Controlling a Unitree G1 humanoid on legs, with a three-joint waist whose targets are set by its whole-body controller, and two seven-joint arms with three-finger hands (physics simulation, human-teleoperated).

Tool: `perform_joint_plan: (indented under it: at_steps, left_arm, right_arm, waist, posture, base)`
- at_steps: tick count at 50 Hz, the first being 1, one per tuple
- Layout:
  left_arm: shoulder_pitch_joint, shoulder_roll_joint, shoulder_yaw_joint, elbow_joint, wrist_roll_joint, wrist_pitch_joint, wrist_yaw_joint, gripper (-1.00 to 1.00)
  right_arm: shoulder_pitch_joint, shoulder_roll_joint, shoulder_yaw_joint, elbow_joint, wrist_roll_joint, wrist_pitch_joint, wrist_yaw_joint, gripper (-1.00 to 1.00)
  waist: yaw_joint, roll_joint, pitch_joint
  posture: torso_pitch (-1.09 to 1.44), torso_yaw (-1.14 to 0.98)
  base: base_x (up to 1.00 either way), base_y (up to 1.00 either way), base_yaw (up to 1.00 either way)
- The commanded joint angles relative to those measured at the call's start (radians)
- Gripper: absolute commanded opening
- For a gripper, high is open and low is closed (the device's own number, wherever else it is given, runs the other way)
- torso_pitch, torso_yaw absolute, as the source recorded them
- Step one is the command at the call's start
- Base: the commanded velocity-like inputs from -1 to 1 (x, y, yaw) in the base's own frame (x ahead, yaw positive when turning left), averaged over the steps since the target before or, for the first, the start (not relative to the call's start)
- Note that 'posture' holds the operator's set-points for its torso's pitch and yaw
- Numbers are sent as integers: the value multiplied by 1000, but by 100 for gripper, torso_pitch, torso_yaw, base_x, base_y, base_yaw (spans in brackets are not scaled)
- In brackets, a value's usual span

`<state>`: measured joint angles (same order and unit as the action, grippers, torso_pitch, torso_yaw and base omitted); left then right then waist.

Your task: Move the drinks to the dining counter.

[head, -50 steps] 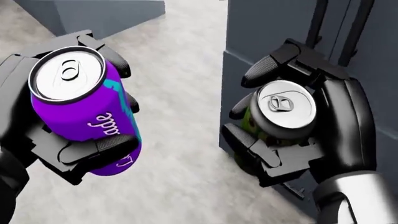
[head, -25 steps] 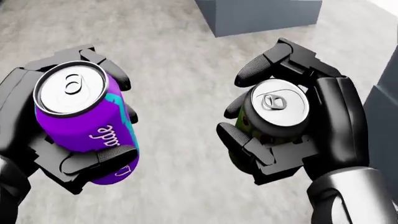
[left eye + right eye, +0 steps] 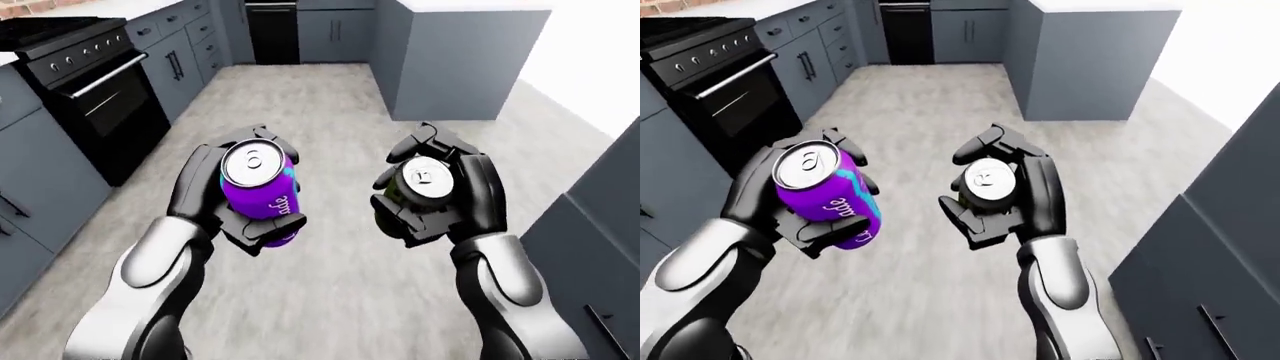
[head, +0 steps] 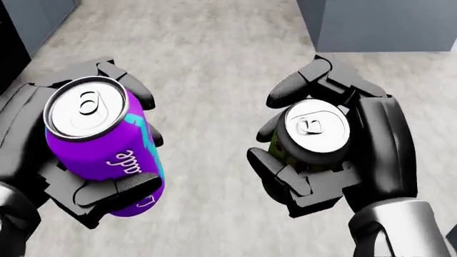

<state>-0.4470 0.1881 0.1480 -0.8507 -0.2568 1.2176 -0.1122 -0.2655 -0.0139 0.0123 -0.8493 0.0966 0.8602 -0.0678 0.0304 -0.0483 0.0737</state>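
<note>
Over the grey kitchen floor (image 3: 320, 97), my left hand (image 4: 64, 160) clenched the purple can (image 4: 107, 155) upright. My right hand (image 4: 343, 155) gripped the green can (image 4: 304, 139).

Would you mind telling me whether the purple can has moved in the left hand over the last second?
No. The purple can sits the same in the left hand; only the camera has turned, sliding the grey cabinet across the head view's top.
</note>
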Motion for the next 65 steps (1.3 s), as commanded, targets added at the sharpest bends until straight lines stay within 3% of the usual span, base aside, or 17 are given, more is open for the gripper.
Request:
perform_joint_plan:
  at_steps: [1, 8, 11, 14, 17, 23, 26, 29, 37, 39, 41, 43, 51, 53, 55, 57, 65]
  left_arm:
    - [-31, 16, 23, -15, 11, -33, 5, -100]
    - [-23, 16, 23, -18, 22, -36, -3, -100]
    - [-20, 12, 11, -5, 32, -51, -5, -100]
    - [-26, 14, 14, 3, 36, -52, -10, -100]
    - [-21, 10, 11, 0, 39, -50, -13, -100]
    - [-8, 7, 1, 22, 56, -80, -25, -100]
    - [-17, 8, 5, 35, 61, -83, -29, -100]
    - [-22, 7, 5, 22, 60, -69, -30, -100]
    - [-42, -5, -11, 38, 71, -71, -24, -100]
    - [-32, -8, -18, 56, 76, -97, -27, -100]
    - [-25, -13, -22, 51, 77, -100, -30, -100]
    - [-27, -14, -22, 47, 78, -95, -31, -100]
    - [-25, -15, -18, 32, 78, -80, -32, -100]
    - [-19, -15, -22, 37, 81, -90, -34, -100]
    - [-18, -16, -25, 40, 84, -93, -35, -100]
    - [-19, -16, -25, 38, 85, -90, -36, -100]
    - [-22, -19, -23, 28, 86, -78, -36, -100]
  right_arm:
    - [-37, 7, 10, -22, 5, -39, 2, -100]
    - [-28, 9, 24, -24, 0, -45, 7, -100]
    - [-21, 12, 26, -16, 1, -60, 13, -100]
    - [-28, 11, 19, -7, 1, -63, 17, -100]
    - [-12, 11, 25, -6, 1, -80, 21, -100]
    - [12, 17, 36, 25, -6, -129, 30, -100]
    - [18, 22, 47, 31, -14, -140, 28, -100]
    - [25, 25, 52, 26, -17, -140, 30, -100]
    - [33, 23, 39, 48, -13, -168, 41, -100]
    - [35, 21, 37, 52, -12, -174, 43, -100]
    - [42, 22, 36, 52, -12, -181, 42, -100]
    - [43, 22, 40, 52, -13, -183, 41, -100]
    - [35, 21, 42, 48, -15, -174, 43, -100]
    - [35, 20, 40, 50, -16, -177, 45, -100]
    - [35, 19, 39, 48, -17, -174, 45, -100]
    - [35, 19, 41, 45, -18, -173, 47, -100]
    - [38, 20, 47, 42, -24, -171, 49, -100]
  waist:
    - [7, -15, -12]
    - [-26, 28, -64]
    - [-26, 96, -86]
    - [-17, 99, -9]
    - [-8, 110, -43]
    - [7, 101, -69]
    - [-9, 39, -88]
    - [-13, 29, -7]
    - [-50, 2, -68]
    - [-43, 26, -81]
    - [-21, 117, -89]
    - [-29, 88, -20]
    - [14, 112, -68]
    - [8, 90, -80]
    - [-15, -12, -81]
    - [-11, 22, -13]
    - [-54, 2, -72]
  posture:
    - [0, 0]
    - [0, 0]
    - [0, 0]
    - [0, 0]
    - [0, 0]
    - [0, 0]
    - [0, 0]
    - [0, 0]
    - [0, 0]
    - [0, 0]
    - [0, 0]
    - [0, 0]
    - [0, 0]
    - [0, 0]
    - [0, 0]
    - [0, 0]
    - [0, 0]
  base:
    - [100, 0, 0]
    - [100, 0, 0]
    - [100, 0, 0]
    - [100, 0, 0]
    - [100, 0, 0]
    - [100, 0, 0]
    - [100, 0, 0]
    - [100, 0, 0]
    - [100, 0, 0]
    - [100, 0, 0]
    - [100, 0, 0]
    - [100, 0, 0]
    - [100, 0, 0]
    - [100, 0, 0]
    - [100, 0, 0]
    - [100, 0, 0]
    - [100, 1, 0]
